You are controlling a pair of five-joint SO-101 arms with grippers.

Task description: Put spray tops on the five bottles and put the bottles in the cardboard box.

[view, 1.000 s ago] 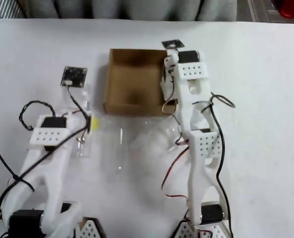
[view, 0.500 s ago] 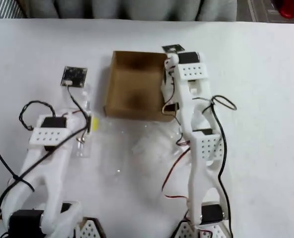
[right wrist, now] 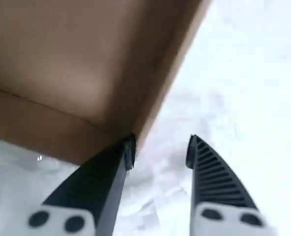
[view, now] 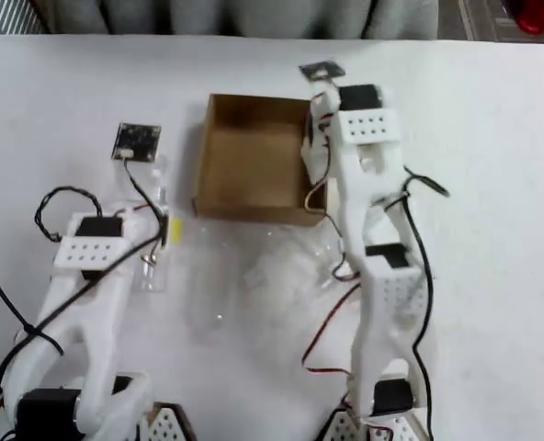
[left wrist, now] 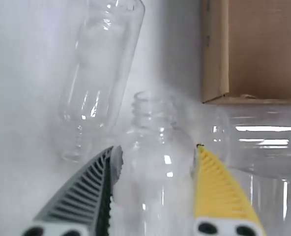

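1. The white table (view: 493, 138) has open room on every side. The widest bare stretches lie at the far left and far right of the high view.
2. The cardboard box (view: 249, 207) sits upper centre in the high view, mouth up, with nothing inside that I can see.
3. The left arm (view: 88, 266) fills the lower left and the right arm (view: 387, 276) runs up the right of centre. The right arm is much the nearer to the box.
4. The loose bottles (view: 281, 266) are clear and hard to count. They lie between the arms, just below the box's near wall.
5. The left gripper (left wrist: 158, 152) grasps the held bottle (left wrist: 153, 128), with grey and yellow fingers pressed to its two sides.
   - The bottle's long axis runs straight out from the wrist, and its threaded neck is bare.
   - The box lies up and to the right of it in the high view. I judge it needs a spray top before going there.
6. A second bottle (left wrist: 99, 78) lies tilted just beside the held one, its neck also bare.
7. The right gripper (right wrist: 160, 147) is spread and holds nothing. One finger is at the box's outer corner by the right wall.
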